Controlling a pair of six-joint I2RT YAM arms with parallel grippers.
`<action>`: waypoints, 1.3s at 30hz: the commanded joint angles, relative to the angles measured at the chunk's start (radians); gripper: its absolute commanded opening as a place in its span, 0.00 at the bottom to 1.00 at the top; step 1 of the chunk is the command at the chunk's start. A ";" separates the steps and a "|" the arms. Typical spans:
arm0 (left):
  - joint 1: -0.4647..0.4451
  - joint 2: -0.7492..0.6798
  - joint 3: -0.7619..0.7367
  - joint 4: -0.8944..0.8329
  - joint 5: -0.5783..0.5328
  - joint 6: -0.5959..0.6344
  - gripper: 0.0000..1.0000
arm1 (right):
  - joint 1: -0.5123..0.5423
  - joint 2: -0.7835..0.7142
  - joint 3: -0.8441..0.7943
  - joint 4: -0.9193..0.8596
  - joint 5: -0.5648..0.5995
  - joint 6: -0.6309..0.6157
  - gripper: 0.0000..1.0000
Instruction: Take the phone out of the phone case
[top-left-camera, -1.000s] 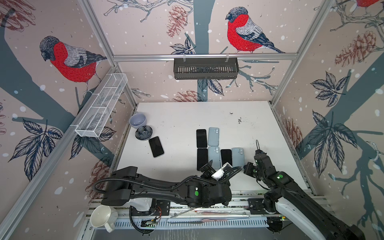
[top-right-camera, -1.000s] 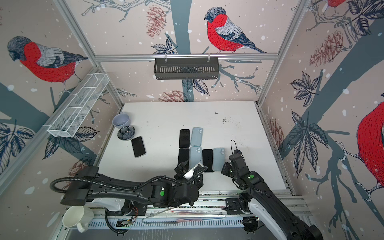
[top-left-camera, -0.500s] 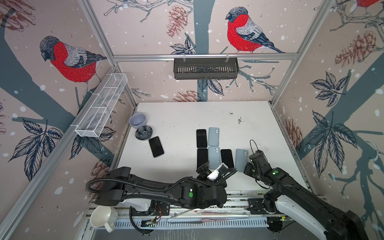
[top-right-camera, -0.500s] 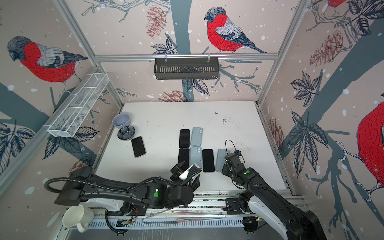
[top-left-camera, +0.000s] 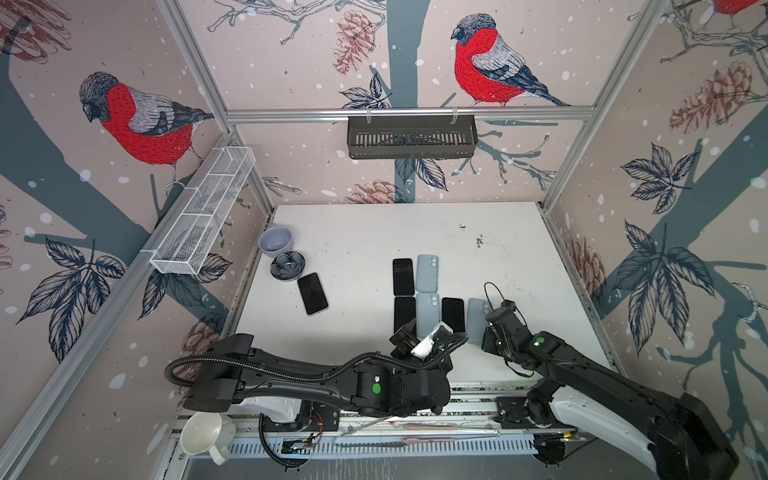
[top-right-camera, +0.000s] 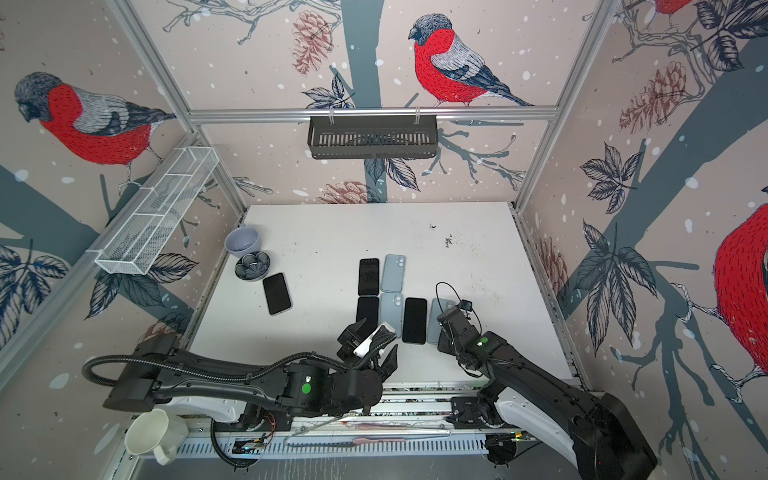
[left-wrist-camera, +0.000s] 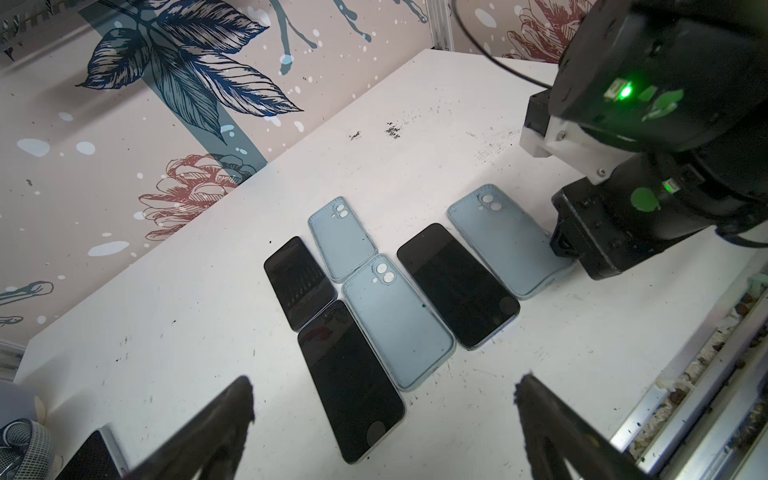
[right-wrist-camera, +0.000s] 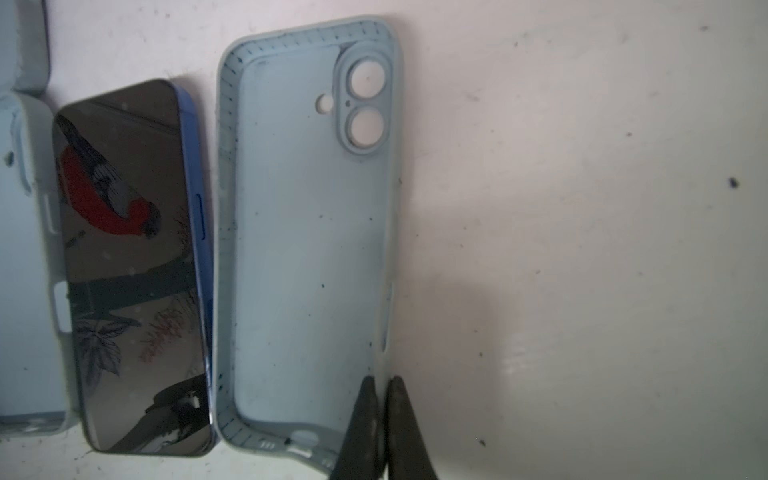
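The right gripper (right-wrist-camera: 382, 380) is pressed together on the side wall of the empty phone case (right-wrist-camera: 307, 249), which lies just beside a bare phone (right-wrist-camera: 129, 266). The left gripper (left-wrist-camera: 384, 379) stands spread wide above the table (left-wrist-camera: 166, 332).

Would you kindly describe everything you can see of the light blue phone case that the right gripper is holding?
The light blue phone case is empty and looks like soft matte silicone, with dark specks inside. It lies open side up on the white table, showing two round lens holes, a smaller hole and port cutouts. The right gripper pinches its side wall near the port end. A dark-screened phone lies close alongside; contact is unclear.
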 joint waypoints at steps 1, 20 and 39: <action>-0.003 -0.005 0.000 0.013 -0.031 -0.020 0.97 | 0.077 0.076 0.061 -0.027 0.127 0.011 0.06; 0.064 -0.051 -0.013 -0.060 -0.043 -0.181 0.97 | 0.097 0.127 0.070 0.074 0.076 -0.078 0.13; 0.141 -0.152 -0.065 -0.133 0.002 -0.324 0.97 | 0.111 0.109 0.080 0.048 0.099 -0.062 0.61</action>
